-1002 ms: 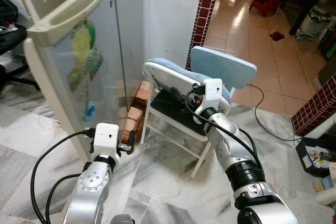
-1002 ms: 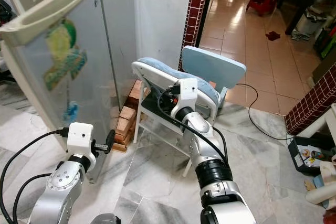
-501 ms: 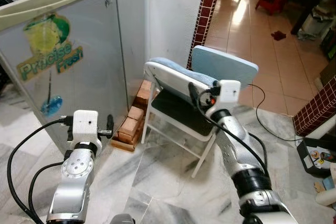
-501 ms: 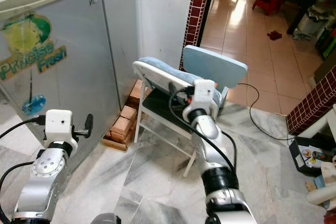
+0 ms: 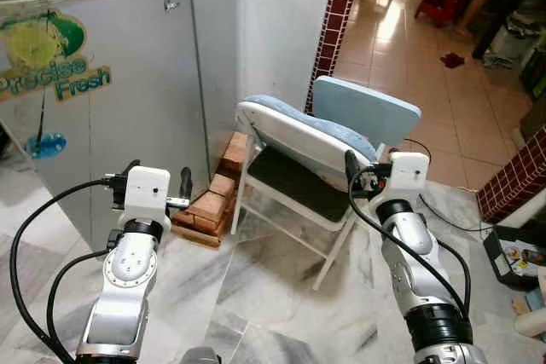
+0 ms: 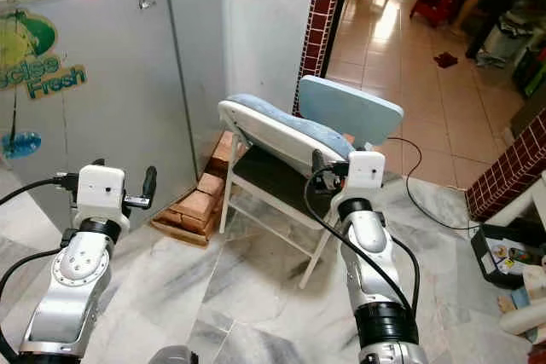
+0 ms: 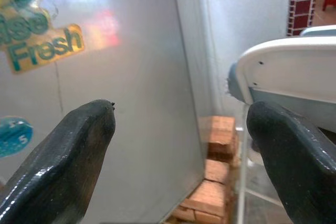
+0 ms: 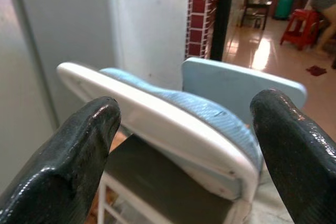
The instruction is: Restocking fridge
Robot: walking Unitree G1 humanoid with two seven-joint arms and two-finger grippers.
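Swung partway shut since a second ago: fridge door [image 5: 111, 100], now just ahead of left gripper [image 5: 158, 187]. Both grippers wide open, holding nothing; right gripper [image 6: 328, 168] beside folded chair [image 5: 307, 138]. Restocking seemingly finished.

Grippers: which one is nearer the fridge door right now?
The left gripper: it hangs open just in front of the fridge door, while the right gripper is open by the folding chair.
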